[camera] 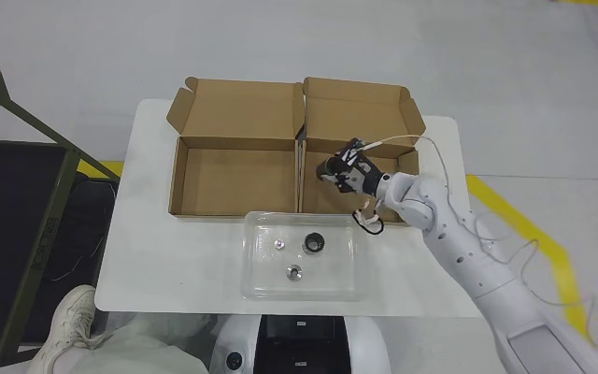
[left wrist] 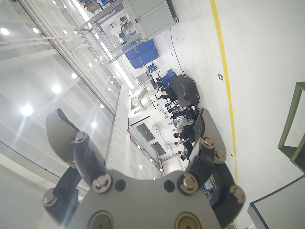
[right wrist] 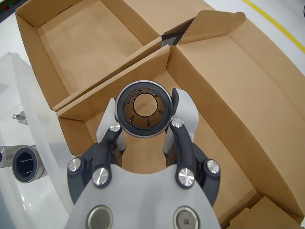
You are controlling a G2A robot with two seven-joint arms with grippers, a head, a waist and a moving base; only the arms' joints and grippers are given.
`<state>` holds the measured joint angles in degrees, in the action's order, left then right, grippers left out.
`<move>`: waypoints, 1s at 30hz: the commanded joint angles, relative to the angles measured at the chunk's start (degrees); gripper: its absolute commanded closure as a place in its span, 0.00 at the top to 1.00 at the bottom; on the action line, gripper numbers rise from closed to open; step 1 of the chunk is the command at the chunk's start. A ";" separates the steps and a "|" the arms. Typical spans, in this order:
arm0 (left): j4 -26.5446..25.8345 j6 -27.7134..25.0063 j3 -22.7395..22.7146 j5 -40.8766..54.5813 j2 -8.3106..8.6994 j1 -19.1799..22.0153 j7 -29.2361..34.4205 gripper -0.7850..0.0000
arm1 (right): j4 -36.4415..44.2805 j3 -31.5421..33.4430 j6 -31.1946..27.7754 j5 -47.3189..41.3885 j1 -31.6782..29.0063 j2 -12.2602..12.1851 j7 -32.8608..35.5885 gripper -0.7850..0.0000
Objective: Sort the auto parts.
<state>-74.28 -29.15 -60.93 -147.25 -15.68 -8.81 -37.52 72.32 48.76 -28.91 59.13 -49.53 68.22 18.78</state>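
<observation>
The left gripper (left wrist: 129, 120) tilts up toward the hall, fingers spread apart with nothing between them. Over the white worktop (camera: 140, 234) the right arm stretches forward. The right gripper (camera: 338, 170) hangs over the right-hand cardboard box (camera: 318, 201), fingers clamped on a ring-shaped bearing (right wrist: 166, 110) above the box floor.

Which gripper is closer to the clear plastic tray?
Right. The right gripper, shut on a linear bearing, hangs over the cardboard box beside the clear tray; the left gripper points away, off the table.
</observation>
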 commanded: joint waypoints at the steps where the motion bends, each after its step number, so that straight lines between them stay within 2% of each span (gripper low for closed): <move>1: 0.00 0.00 0.00 0.00 0.00 0.00 0.00 1.00 | -0.81 -0.64 0.40 -0.11 0.53 0.35 1.13 0.00; 16: 0.00 0.00 0.00 0.00 0.00 0.00 0.00 1.00 | -4.18 -4.02 3.13 0.37 3.56 2.58 7.60 0.01; 18: 0.00 0.00 0.00 0.00 0.00 0.00 0.00 1.00 | -4.53 -4.29 3.29 0.31 3.90 2.83 8.35 0.17; 22: 0.00 0.00 0.00 0.00 0.00 0.00 0.00 1.00 | -5.32 -4.68 2.99 -0.10 4.43 3.29 9.01 0.38; 26: 0.00 0.00 0.00 0.00 0.00 0.00 0.00 1.00 | -6.19 -5.00 2.53 -0.47 4.90 3.71 9.51 0.49; 28: 0.00 0.00 0.00 0.00 0.00 0.00 0.00 1.00 | -6.59 -5.10 2.36 -0.54 5.12 3.90 9.60 0.59; 30: 0.00 0.00 0.00 0.00 0.00 0.00 0.00 1.00 | -6.93 -5.13 2.17 -0.63 5.29 4.06 9.62 0.62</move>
<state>-74.28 -29.15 -60.93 -147.25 -15.68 -8.81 -37.52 65.56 43.63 -26.67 58.53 -44.32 72.21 28.41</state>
